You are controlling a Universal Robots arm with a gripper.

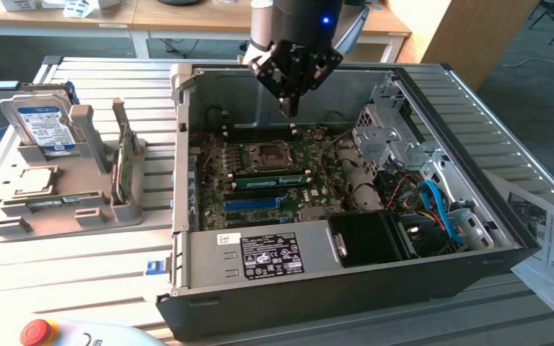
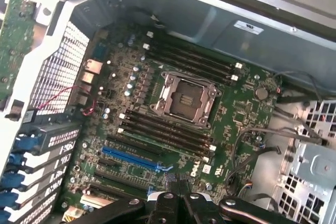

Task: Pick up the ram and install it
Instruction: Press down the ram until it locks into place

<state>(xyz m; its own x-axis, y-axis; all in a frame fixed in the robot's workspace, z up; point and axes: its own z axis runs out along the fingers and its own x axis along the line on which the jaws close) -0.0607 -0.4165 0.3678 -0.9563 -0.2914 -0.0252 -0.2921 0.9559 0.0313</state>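
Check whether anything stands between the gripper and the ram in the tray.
The case wall and an upright green card stand between them: the gripper hangs over the motherboard, the ram lies in the tray beyond, on the exterior view's left. Nothing covers the ram.

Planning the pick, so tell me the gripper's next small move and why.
Probably carry the gripper sideways, over the case wall, toward the grey holder at the exterior view's left. Its fingers are shut with nothing between them, hanging above the motherboard, while a slim green ram lies in that holder.
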